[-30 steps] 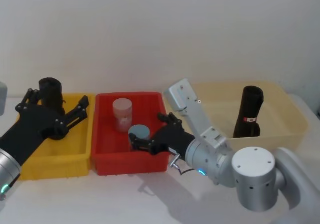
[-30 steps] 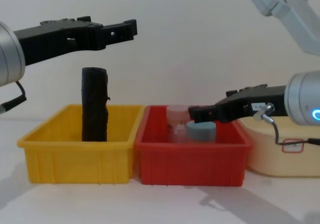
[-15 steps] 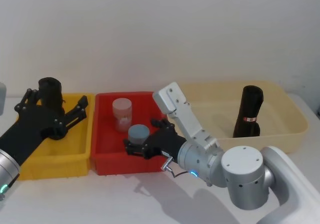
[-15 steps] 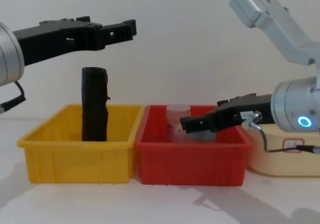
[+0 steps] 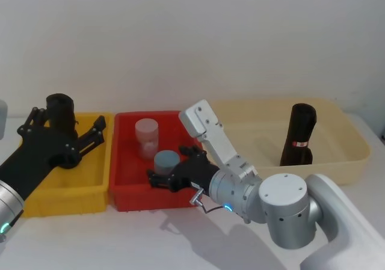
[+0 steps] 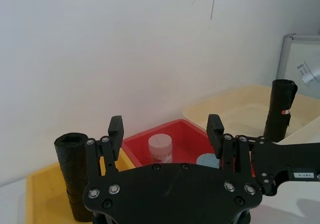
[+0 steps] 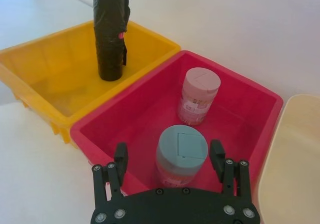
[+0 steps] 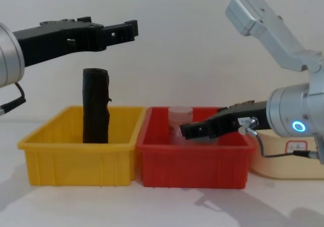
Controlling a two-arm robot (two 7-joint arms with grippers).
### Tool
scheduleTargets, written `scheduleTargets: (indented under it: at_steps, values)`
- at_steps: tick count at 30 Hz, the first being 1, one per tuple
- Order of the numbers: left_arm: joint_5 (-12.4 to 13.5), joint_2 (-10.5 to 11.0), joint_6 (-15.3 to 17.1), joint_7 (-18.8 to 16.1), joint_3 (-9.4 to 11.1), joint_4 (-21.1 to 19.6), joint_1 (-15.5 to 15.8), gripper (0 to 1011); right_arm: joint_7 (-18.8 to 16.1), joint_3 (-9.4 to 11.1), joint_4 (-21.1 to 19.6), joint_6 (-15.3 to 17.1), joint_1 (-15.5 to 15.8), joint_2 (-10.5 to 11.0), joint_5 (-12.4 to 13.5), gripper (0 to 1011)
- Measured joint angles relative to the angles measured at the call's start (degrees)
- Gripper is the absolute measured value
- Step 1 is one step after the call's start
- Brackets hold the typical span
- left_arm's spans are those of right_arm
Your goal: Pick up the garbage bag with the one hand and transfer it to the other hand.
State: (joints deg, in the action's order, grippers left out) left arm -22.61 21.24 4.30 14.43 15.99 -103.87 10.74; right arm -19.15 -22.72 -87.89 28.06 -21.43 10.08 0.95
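In the cream bin (image 5: pixel 352 153) at my right, the labelled garbage bag (image 5: pixel 298 134) stands upright, probably light and squashy, best gripped mid-roll; my right claw (image 5: pixel 161 178) gapes, unladen, over the red bin (image 5: pixel 123 168).

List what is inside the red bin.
The red bin holds a pink-lidded jar and a grey-lidded jar. The open right pincer straddles the grey one, hiding its lower part.
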Motion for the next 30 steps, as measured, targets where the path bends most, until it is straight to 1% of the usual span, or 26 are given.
scheduleTargets:
  at_steps: [30]
  values:
    - [0.0,0.0,0.0,0.01,0.0,0.0,0.0,1001,1.11,0.87,6.66,-0.9,-3.19,-2.54,0.42,1001]
